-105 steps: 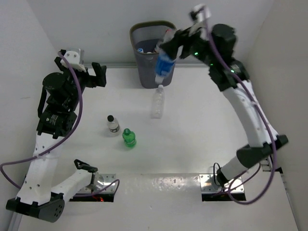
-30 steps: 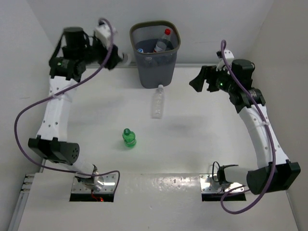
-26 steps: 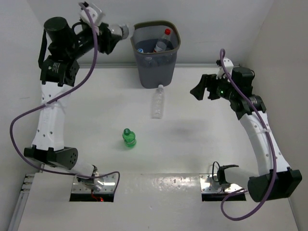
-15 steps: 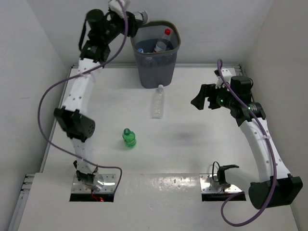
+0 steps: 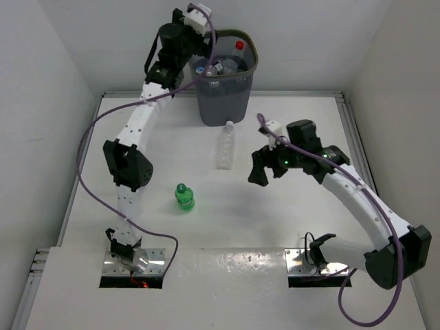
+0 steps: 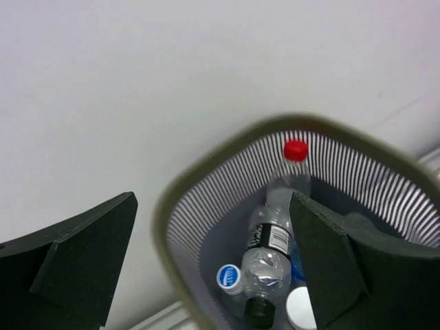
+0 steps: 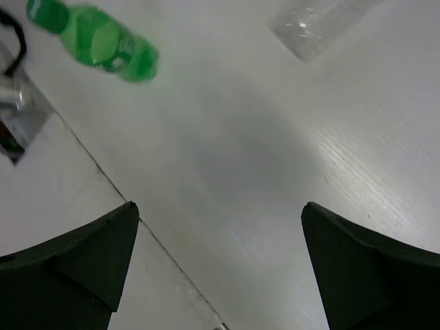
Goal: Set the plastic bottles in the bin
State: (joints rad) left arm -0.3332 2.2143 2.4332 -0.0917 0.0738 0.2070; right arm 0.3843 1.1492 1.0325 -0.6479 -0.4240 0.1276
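Half a second ago the left gripper (image 5: 201,60) hung outside the bin (image 5: 223,103) at its 10 o'clock corner with a bottle in it. Now it is over the bin's 9 o'clock rim, spread wide with nothing between the fingers. In the left wrist view the left gripper (image 6: 213,199) looks down into the bin (image 6: 165,213). There a black-capped bottle (image 6: 260,302) lies beside a red-capped bottle (image 6: 287,180) that leans against the mesh.

The right gripper (image 5: 260,168) has swung in from the 3 o'clock side toward the middle of the worktop (image 5: 275,220). It is spread wide and holds nothing. It is now near the clear bottle (image 5: 225,146), at that bottle's 4 o'clock.

The clear bottle and the green bottle (image 5: 183,196) lie where they did.

The bin stands at 12 o'clock on the far edge of the worktop, close to the back wall (image 6: 172,69). The clear bottle lies just in front of it, cap toward the bin and close to its base. The green bottle is at 8 o'clock from the worktop's middle, well apart from the clear one.

White walls close the worktop in at 9, 12 and 3 o'clock. Bare surface runs from the right gripper (image 7: 220,206) toward 3 and 5 o'clock. In the right wrist view bare surface also lies between the green bottle (image 7: 96,42) and the clear bottle (image 7: 316,24). In that view a seam crosses the surface toward the left finger.
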